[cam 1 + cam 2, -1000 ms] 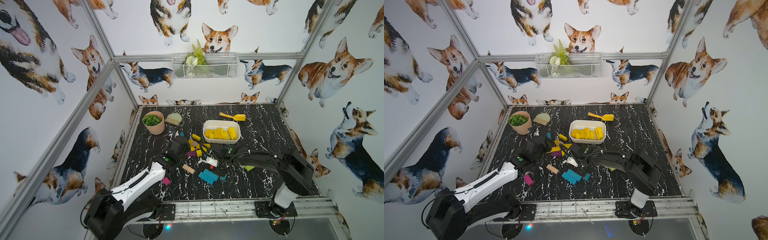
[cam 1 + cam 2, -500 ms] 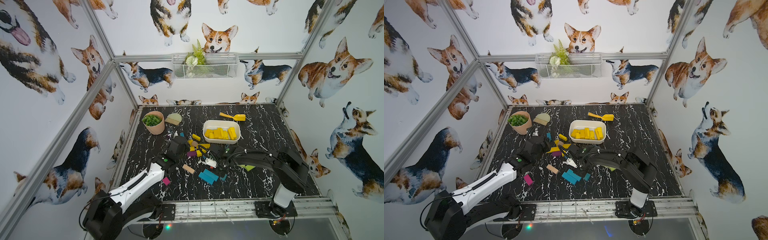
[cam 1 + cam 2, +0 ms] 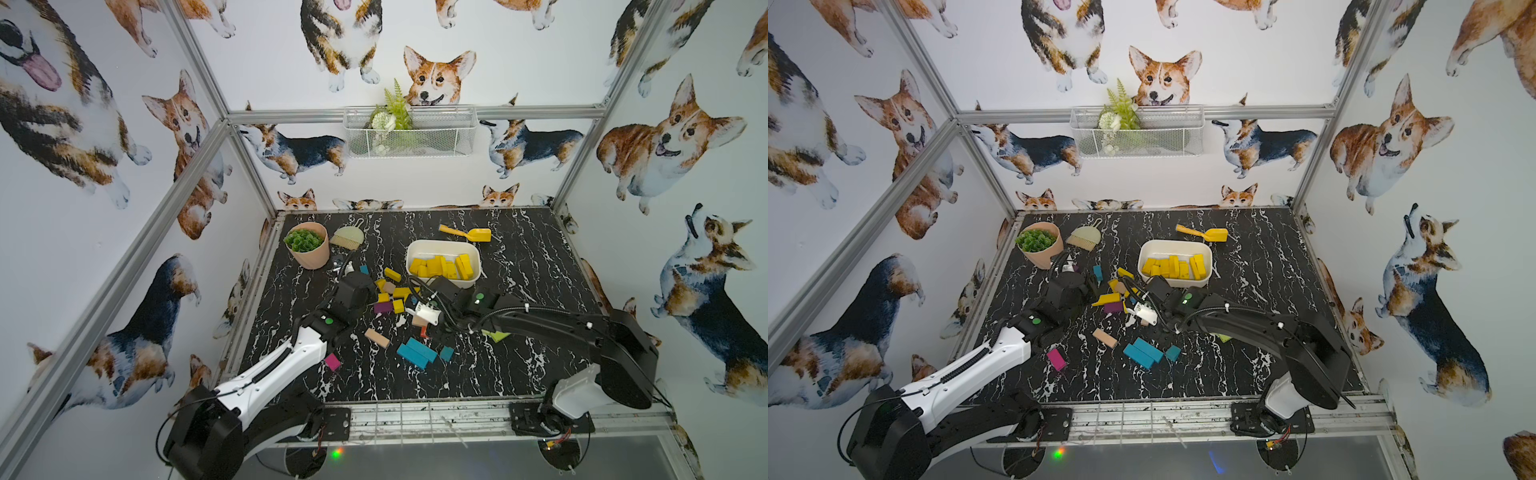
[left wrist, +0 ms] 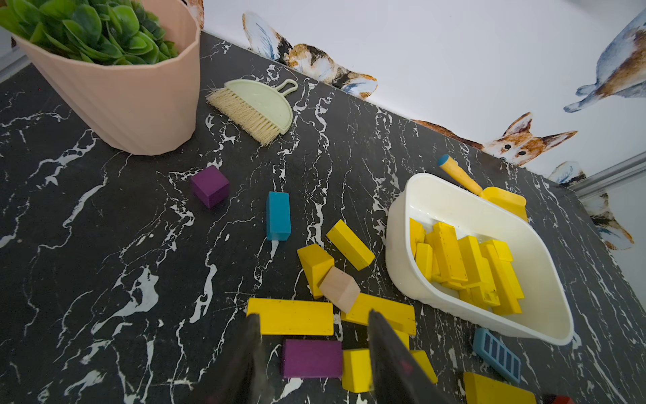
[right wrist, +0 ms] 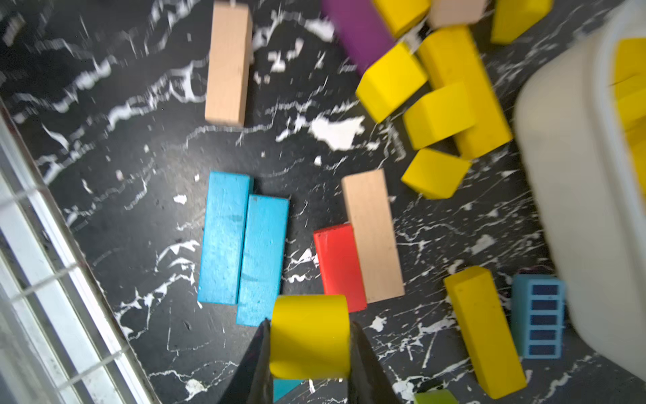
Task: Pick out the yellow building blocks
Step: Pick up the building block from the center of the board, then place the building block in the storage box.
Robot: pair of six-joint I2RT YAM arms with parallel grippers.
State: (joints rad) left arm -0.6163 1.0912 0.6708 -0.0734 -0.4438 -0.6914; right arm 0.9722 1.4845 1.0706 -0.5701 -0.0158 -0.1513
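Yellow blocks: some in white tub, far-centre; rest loose just left of it.
R gripper: just clamped on yellow cylinder; tub next.
L gripper: jaws apart over loose ones.

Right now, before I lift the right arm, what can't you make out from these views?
- Rounded yellow block in the right gripper: the right wrist view is motion-blurred, so lifted or resting is unclear. In both top views the wrist covers it.
- Green block: mostly under the right arm in both top views, and cut off by the right wrist view's edge.
- White bin: stacked yellow blocks hide lower ones, so no exact count.
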